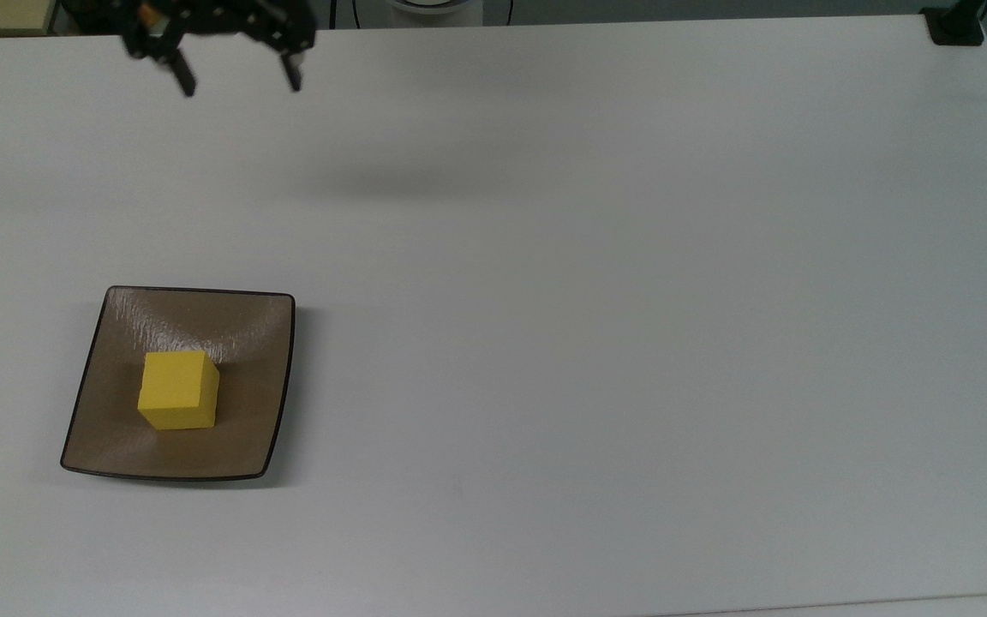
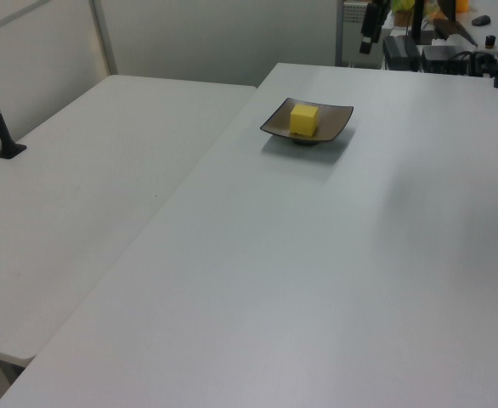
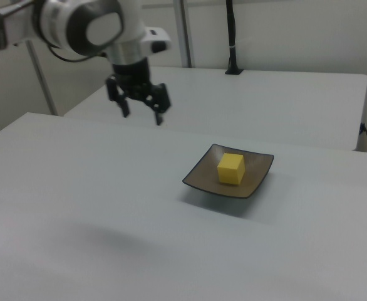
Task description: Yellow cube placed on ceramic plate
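From where I stand the placing looks finished: the yellow cube (image 1: 177, 391) sits on the ceramic plate (image 1: 108, 446), a touch toward the plate's 7 o'clock in the top view, flat on one face and clear of the rim all round. The end effector (image 1: 235, 79) hangs high above the desk (image 1: 631, 300), roughly at 12 o'clock from the plate in the top view and well apart from it, fingers spread wide with nothing between them.

What is left, I'd judge, is only the retreat. Doing it well means staying high and travelling away from the plate, not back across it, so that no finger or cable can brush the block. There is no call to reach down again; the cube is settled and a nudge would only push it toward the edge.

The cube is a bright, matte yellow block with plain faces and crisp edges. In the right view it (image 3: 231, 168) stands squarely in the shallow dip of the plate (image 3: 199, 180), whose glaze is glossy brown with a thin dark rim.
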### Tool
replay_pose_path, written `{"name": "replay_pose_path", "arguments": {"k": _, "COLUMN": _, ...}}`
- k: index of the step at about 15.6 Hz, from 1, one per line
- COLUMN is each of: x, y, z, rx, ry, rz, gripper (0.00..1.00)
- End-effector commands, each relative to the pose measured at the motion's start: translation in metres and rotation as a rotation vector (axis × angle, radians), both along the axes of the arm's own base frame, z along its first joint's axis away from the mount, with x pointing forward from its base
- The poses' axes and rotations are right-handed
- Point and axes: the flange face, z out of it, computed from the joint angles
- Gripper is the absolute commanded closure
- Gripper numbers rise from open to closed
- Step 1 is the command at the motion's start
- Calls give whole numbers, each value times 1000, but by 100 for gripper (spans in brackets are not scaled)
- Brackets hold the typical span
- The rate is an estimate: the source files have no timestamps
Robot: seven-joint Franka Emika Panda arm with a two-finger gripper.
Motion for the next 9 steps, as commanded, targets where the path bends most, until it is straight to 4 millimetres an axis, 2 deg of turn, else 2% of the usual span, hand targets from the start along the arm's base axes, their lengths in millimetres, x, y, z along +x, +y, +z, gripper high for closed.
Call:
{"name": "replay_pose_path", "arguments": {"k": 1, "x": -34, "y": 46, "z": 13, "rx": 14, "ry": 90, "rz": -69, "gripper": 0}}
{"name": "replay_pose_path", "arguments": {"k": 5, "x": -54, "y": 96, "z": 6, "rx": 16, "ry": 171, "rz": -82, "gripper": 0}}
{"name": "replay_pose_path", "arguments": {"k": 7, "x": -60, "y": 103, "z": 4, "rx": 17, "ry": 170, "rz": -69, "gripper": 0}}
{"name": "replay_pose_path", "arguments": {"k": 9, "x": -57, "y": 108, "z": 5, "rx": 16, "ry": 146, "rz": -53, "gripper": 0}}
